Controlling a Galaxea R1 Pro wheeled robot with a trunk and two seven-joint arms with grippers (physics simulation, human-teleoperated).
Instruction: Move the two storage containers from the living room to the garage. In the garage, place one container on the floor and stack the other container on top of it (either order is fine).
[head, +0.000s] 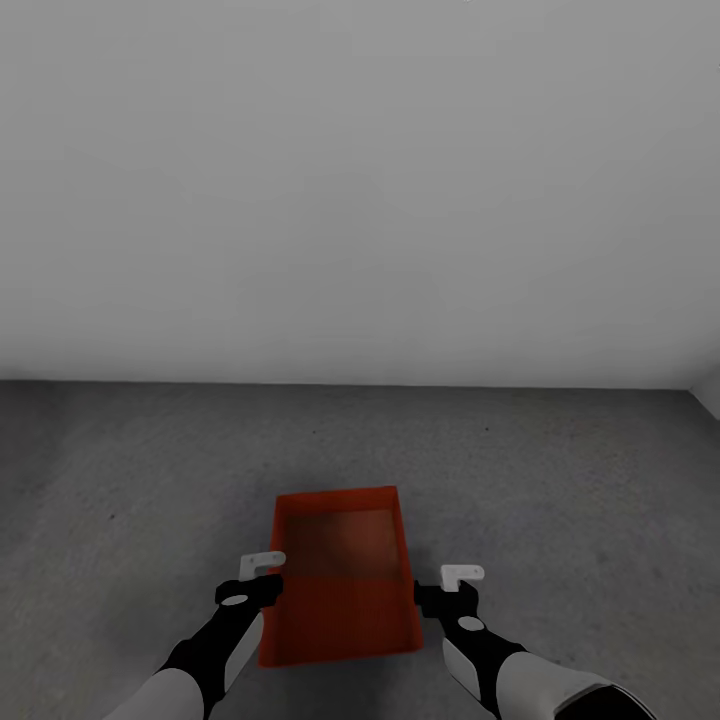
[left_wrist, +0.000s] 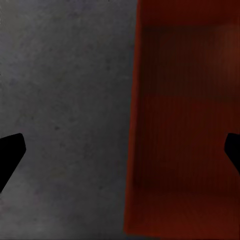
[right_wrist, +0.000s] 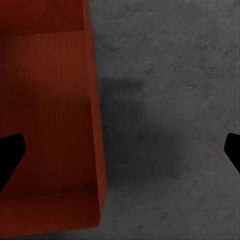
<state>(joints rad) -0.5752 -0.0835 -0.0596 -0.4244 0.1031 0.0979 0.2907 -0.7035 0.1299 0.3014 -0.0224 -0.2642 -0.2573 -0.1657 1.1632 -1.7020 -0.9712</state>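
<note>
Our left gripper (head: 272, 577) straddles the left wall of the orange-red storage container (head: 343, 570) on the concrete floor (head: 120, 480), jaws wide apart; our right gripper (head: 440, 590) spreads likewise over its right wall

Through the left wrist view we see the storage container (left_wrist: 182, 130), orange-red and lidless, resting on the dark grey concrete floor (left_wrist: 65, 100). Our left tool (left_wrist: 120, 150) stands wide open, one black fingertip (left_wrist: 10, 152) over the floor, the other over the container's inside, straddling its side wall.
</note>
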